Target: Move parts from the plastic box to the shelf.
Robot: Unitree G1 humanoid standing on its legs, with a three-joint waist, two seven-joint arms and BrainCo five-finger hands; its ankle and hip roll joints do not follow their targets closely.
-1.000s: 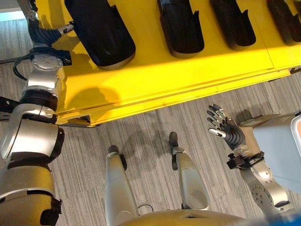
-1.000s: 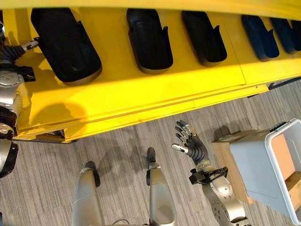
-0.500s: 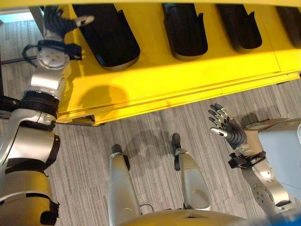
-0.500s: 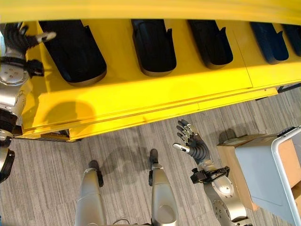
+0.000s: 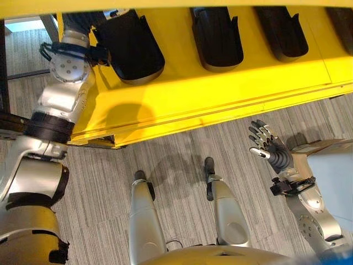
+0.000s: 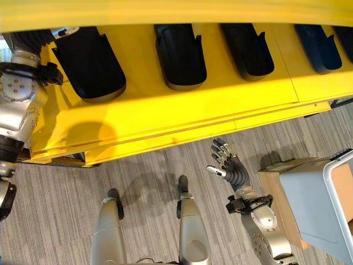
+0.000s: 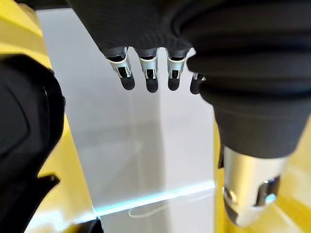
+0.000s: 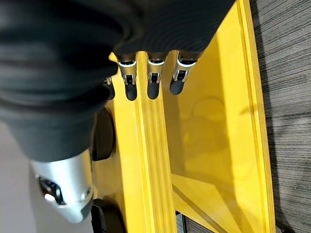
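Parts point(image 5: 216, 36) lie in a row on yellow shelf point(image 5: 220, 94), long axes running front-to-back. Left hand point(image 7: 146, 73) up by shelf's left end, fingers straight, empty. Right hand point(image 5: 265, 144) splayed wide over floor, holding nothing.

Black elongated parts point(image 6: 179, 53) lie side by side in a row on the yellow shelf point(image 6: 182, 116), apart from one another. The pale plastic box point(image 6: 331, 207) sits on a brown carton at lower right.

Grey striped carpet floor point(image 6: 143, 182) runs under everything — lines slanting across view. Brown cardboard box point(image 6: 276, 190) sits on floor at right, near lower right edge. Pale white wall panel point(image 7: 141, 155) in left wrist view — thin bright seam low across it.
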